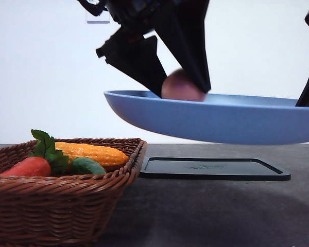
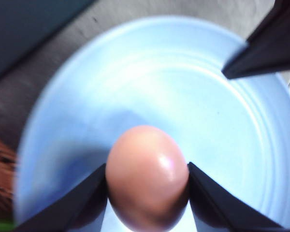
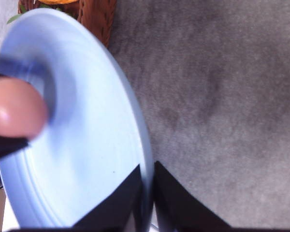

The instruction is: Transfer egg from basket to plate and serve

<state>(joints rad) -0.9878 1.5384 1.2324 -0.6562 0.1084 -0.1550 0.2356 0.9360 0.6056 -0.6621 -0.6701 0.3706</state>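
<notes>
Front view low near table level, facing forward, basket (image 1: 62, 190) close in foreground. Left wrist view looks down very close onto plate (image 2: 193, 96) and egg (image 2: 147, 176). Right wrist view looks down along plate rim; all three share plate and egg.

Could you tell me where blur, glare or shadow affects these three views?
Front view: the egg and left gripper are slightly soft against a bright white wall. Left wrist view: a glare spot on the egg, with the plate rim and background blurred. Right wrist view: the egg is out of focus; the grey table looks mottled.
</notes>
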